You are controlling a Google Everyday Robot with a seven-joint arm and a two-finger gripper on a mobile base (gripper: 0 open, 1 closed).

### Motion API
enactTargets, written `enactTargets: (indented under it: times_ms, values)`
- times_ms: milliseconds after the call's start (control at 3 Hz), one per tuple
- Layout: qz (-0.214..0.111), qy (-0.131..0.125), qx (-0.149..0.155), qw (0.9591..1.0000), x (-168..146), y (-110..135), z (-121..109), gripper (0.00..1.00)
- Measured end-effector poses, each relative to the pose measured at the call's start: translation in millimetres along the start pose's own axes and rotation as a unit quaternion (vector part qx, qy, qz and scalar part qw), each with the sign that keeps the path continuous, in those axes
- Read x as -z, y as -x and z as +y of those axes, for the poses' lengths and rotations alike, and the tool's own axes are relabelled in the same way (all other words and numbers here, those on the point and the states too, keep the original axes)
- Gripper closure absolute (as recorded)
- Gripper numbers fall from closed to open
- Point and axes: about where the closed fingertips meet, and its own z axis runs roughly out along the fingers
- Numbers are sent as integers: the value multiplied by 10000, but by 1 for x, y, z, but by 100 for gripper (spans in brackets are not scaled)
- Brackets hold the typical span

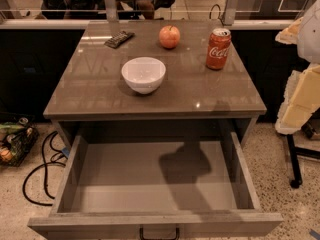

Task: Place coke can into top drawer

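- The coke can (218, 48) stands upright at the back right of the counter (90, 94), not in the drawer.
- The top drawer (125, 184) hangs pulled out below the counter's front edge (a dark shadow lies across its floor).
- An apple (169, 36) sits left of the can, a white bowl (143, 74) mid-counter, and a dark-wrapped snack bar back left.
- The gripper (301, 91) shows as a pale blocky shape at the right edge, beside the counter and well apart from the can; I cannot tell its state.

Camera high before the top drawer (125, 184), looking down; claw (311, 30) upper right.
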Motion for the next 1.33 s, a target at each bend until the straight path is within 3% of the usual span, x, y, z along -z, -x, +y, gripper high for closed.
enactTargets:
  times_ms: [333, 667, 1000, 1333]
  values:
    - [0, -1, 0, 10000, 0, 0, 0, 0]
    - [-242, -193, -112, 9995, 1, 1, -21, 0]
    - [-1056, -575, -547, 9912, -7, -2, -67, 0]
    - [-2163, -895, -917, 9679, -21, 2, -107, 0]
